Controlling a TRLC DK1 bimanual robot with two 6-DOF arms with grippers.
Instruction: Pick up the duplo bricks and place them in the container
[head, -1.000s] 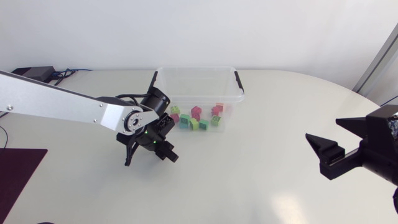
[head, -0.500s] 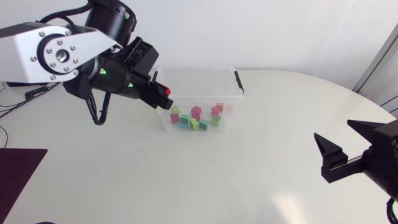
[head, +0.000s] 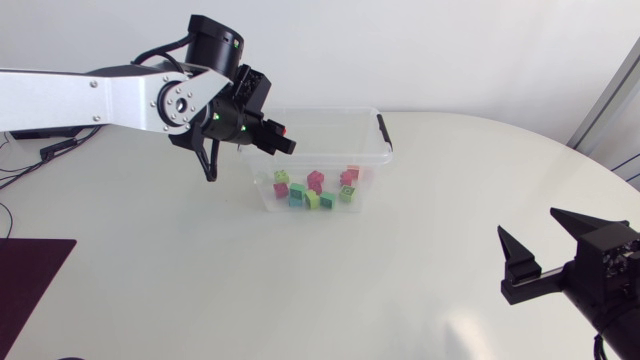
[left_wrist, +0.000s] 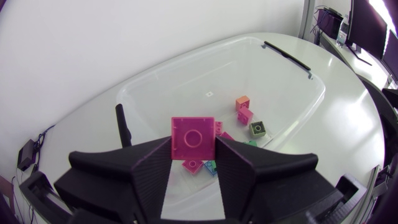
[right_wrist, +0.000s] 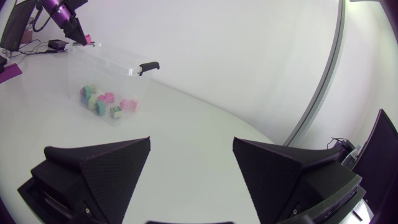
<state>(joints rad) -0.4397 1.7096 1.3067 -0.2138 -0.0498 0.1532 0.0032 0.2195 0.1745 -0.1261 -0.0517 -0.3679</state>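
One pink brick (left_wrist: 193, 139) now above container (head: 316, 110)

a white table (head: 420, 250) with a dark maroon mat (head: 30, 285) at its edge.

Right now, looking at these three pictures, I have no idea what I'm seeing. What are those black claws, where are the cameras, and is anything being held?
These are two robot arms working at a white table. One picture looks down from a camera above. The other two come from a camera on each arm's wrist, so each shows its own black claw up close. The left claw hangs over a clear plastic box and is shut on a pink toy brick, pinched between its two fingers. More bricks, pink, green and orange, lie in the box. The right claw is open and empty, over bare table well away from the box.
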